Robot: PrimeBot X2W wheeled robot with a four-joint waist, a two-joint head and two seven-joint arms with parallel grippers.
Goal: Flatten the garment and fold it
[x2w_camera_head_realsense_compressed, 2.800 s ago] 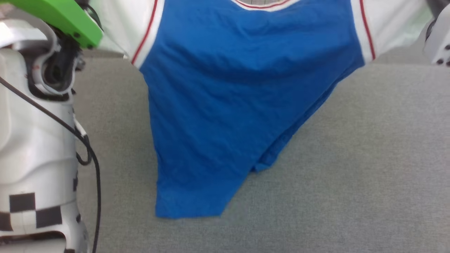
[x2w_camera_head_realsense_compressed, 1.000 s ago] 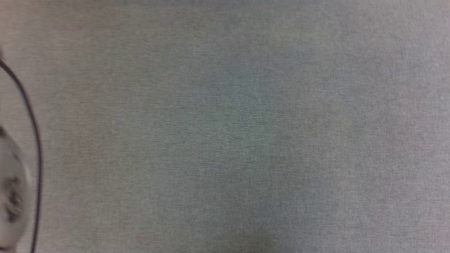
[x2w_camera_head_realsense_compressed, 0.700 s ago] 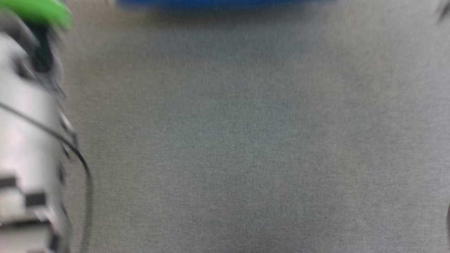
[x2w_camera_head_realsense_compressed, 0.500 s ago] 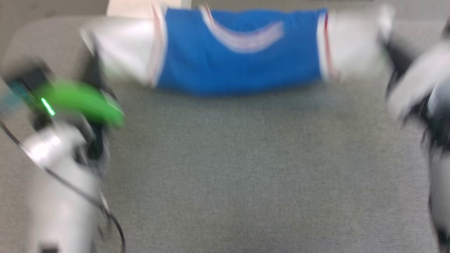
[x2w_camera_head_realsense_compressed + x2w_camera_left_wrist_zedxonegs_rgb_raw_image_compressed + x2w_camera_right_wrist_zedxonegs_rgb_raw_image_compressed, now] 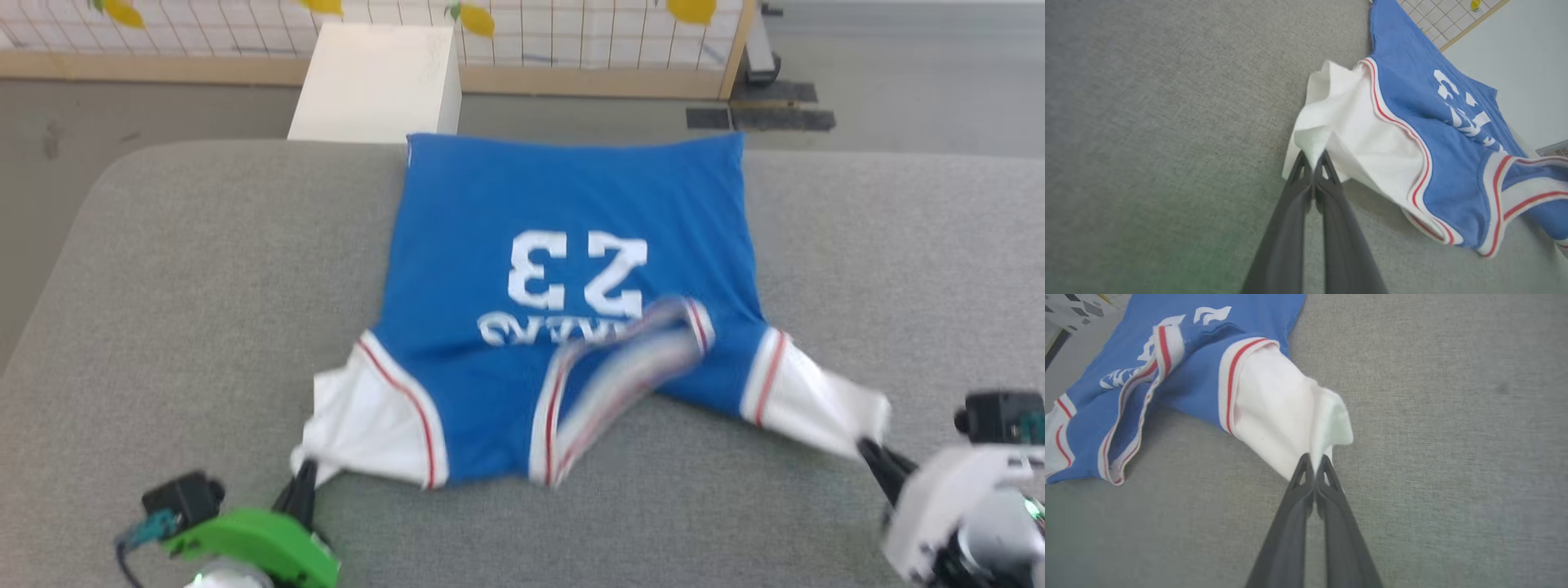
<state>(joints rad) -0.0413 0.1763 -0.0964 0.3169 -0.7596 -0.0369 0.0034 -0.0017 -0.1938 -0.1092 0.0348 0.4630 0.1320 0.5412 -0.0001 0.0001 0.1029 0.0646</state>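
Hung in the air earlier, the royal-blue jersey T-shirt with white sleeves had been laid on the grey cloth-covered table, sleeve tips pinched by the left claw and right claw, where creases could be set if released slack.

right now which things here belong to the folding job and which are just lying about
Job: shirt; left fingers and right fingers, both shut on it; grey table it lies on.
Lying about: white box, grid fence, dark floor mats.
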